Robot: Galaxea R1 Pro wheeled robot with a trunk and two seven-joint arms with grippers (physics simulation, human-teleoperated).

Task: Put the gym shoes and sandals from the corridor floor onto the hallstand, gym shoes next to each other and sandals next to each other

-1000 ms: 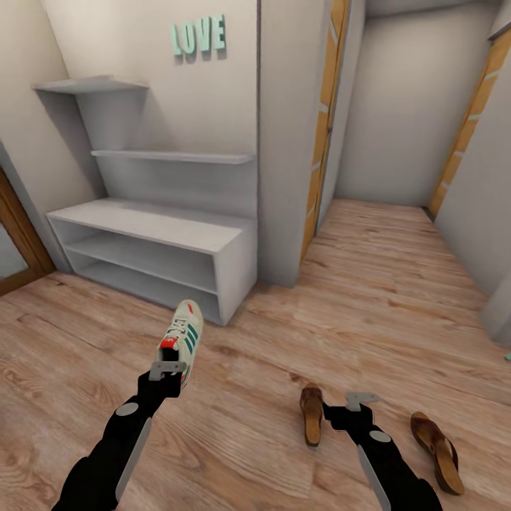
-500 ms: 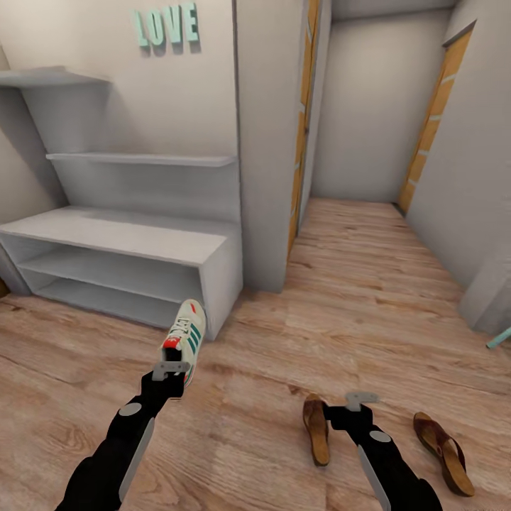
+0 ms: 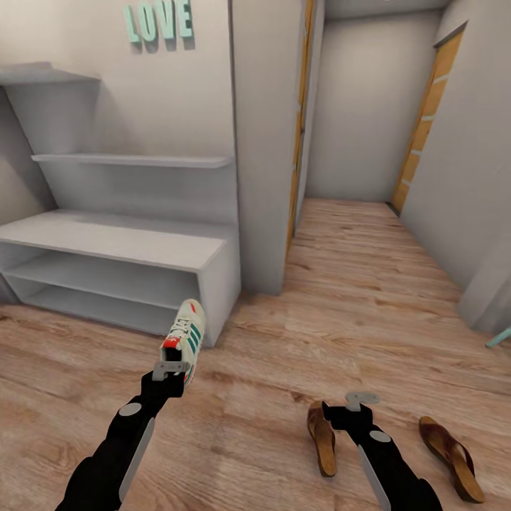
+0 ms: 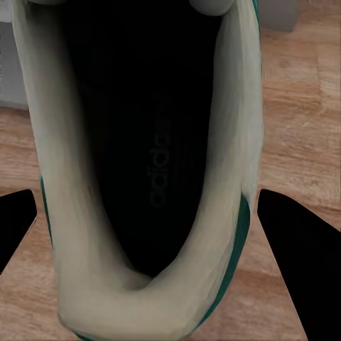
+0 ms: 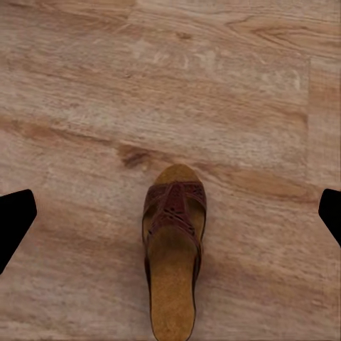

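Observation:
My left gripper (image 3: 170,368) is shut on the heel of one white gym shoe (image 3: 188,328) with green stripes, holding it toe-forward above the corridor floor (image 3: 284,355) near the hallstand's right end. In the left wrist view the shoe's black insole (image 4: 142,142) sits between the dark fingers (image 4: 298,241). The other gym shoe is out of view. Two brown sandals lie on the floor: one (image 3: 323,438) just left of my right gripper (image 3: 360,399), the other (image 3: 448,454) to its right. My right gripper (image 5: 170,213) hangs open above the first sandal (image 5: 172,249). The hallstand (image 3: 121,241) stands at left.
A wall corner (image 3: 262,177) juts out right of the hallstand. Beyond it the corridor runs back between orange-trimmed door frames (image 3: 419,135). "LOVE" letters (image 3: 157,20) hang on the wall above the upper shelves (image 3: 135,160).
The whole picture has shifted: the hallstand slid left and the sandals drifted right and down, so the camera moved. Both arms keep their pose, the shoe still in the left gripper.

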